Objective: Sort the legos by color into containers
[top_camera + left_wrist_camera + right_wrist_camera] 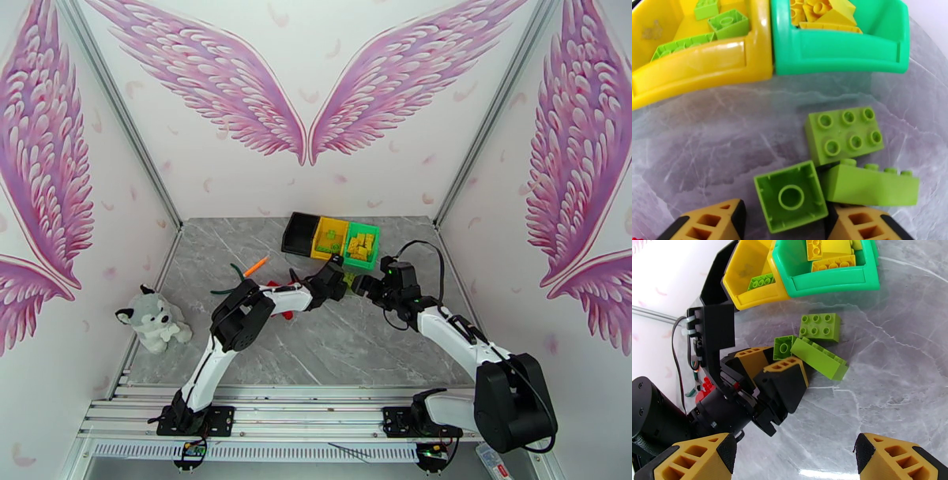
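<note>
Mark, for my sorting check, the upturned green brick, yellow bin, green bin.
upturned green brick (791, 197): left wrist view, underside.
yellow bin (699, 67): left wrist view, front wall.
green bin (837, 51): left wrist view, front wall.

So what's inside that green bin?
The green bin holds several yellow bricks, piled together with their studs showing. Every brick I can see in it is yellow. The bin's floor and anything lower down are hidden by the pile and the near wall.

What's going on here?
The left gripper is down on the grey marbled table, its jaws straddling an upside-down light green square plastic brick, not yet clamped. Two larger light green bricks lie beside it, just before the yellow plastic bin, holding green bricks, and the green plastic bin, holding yellow ones. The right gripper hovers nearby, jaws open and empty.
</note>
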You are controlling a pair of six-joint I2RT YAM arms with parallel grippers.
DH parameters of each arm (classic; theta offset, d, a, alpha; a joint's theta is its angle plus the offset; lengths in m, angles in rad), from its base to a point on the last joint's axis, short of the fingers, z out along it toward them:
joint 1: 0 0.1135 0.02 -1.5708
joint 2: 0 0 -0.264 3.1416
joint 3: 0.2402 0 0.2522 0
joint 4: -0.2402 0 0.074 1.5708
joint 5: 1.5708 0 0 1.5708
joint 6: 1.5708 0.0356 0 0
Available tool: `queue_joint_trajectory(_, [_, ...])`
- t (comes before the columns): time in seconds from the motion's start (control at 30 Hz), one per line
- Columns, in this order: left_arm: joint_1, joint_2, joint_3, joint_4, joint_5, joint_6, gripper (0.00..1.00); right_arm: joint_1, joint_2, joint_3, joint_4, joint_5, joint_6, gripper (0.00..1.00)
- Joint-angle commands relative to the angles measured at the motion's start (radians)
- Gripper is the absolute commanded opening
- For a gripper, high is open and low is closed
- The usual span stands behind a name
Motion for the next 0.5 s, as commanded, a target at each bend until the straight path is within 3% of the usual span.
queue_joint_trajectory(0.0, [0.005,0.024,0.023,-0.012,-0.014,-0.008,0.49,-0.003,-0.01,0.024,-0.013,0.018,0.002,0.85])
queue_joint_trajectory(0.23, [-0.008,-0.045,-0.058,0.03,-0.025,0.001,0.33,-0.004,-0.007,0.022,-0.012,0.017,0.004,0.85])
queue_joint_trajectory(0.47, [-0.009,-0.209,-0.235,0.086,-0.033,0.021,0.3,-0.003,0.001,0.022,0.005,-0.004,-0.002,0.84])
